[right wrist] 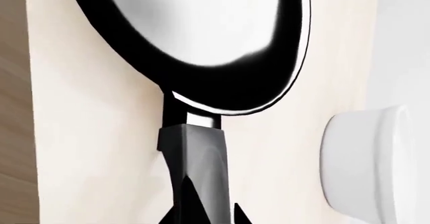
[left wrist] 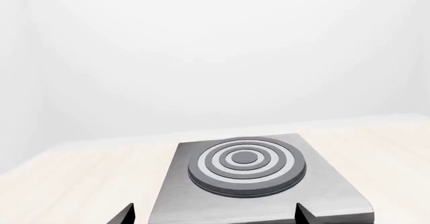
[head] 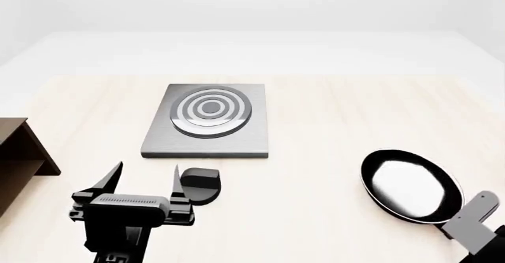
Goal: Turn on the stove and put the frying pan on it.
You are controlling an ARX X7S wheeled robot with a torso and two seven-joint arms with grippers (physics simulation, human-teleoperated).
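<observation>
Pale wooden table (head: 332,133) fills the head view under white walls. Upper centre-left lies the stove (head: 209,121), a grey square plate with a ringed burner. At the lower right sits the frying pan (head: 410,186), black with a glossy pale inside. A dark brown shelf (head: 20,151) shows at the left edge. At the lower left, the left gripper (head: 146,183) has its fingers spread wide, holding nothing, beside the black knob (head: 198,185). In the right wrist view, the right gripper (right wrist: 205,211) closes around the pan's handle (right wrist: 195,158), near a white bowl (right wrist: 373,163).

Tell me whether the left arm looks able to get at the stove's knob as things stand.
Probably yes. The left tool hangs open just short of the knob, which lies by its right finger on bare table in front of the stove. Nothing stands between them.
</observation>
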